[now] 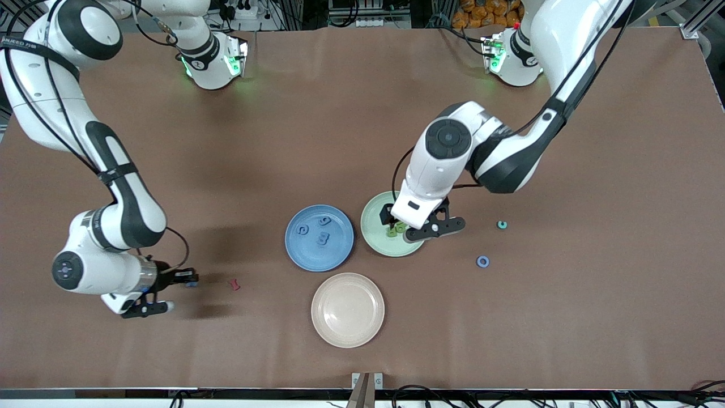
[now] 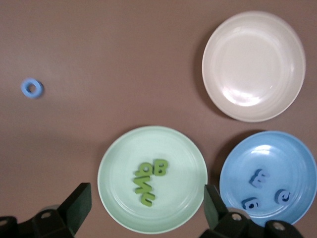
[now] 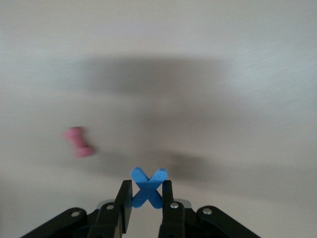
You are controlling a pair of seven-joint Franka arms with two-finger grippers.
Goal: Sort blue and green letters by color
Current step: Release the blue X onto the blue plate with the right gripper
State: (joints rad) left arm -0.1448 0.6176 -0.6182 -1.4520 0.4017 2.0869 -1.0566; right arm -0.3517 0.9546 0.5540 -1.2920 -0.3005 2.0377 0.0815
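My right gripper (image 1: 191, 279) is shut on a blue X letter (image 3: 147, 188), just above the table toward the right arm's end. My left gripper (image 1: 412, 222) is open and empty over the green plate (image 1: 374, 241), its jaws spread to about the plate's width in the left wrist view (image 2: 146, 206). Olive green letters (image 2: 148, 181) lie clustered in that plate. Three blue letters (image 1: 322, 229) lie in the blue plate (image 1: 340, 249) beside it. A blue ring letter (image 1: 482, 261) and a teal-green ring letter (image 1: 502, 225) lie on the table toward the left arm's end.
An empty beige plate (image 1: 347, 309) sits nearer the front camera than the two colored plates. A small dark red letter (image 1: 234, 285) lies on the table close to my right gripper; it also shows in the right wrist view (image 3: 78, 142).
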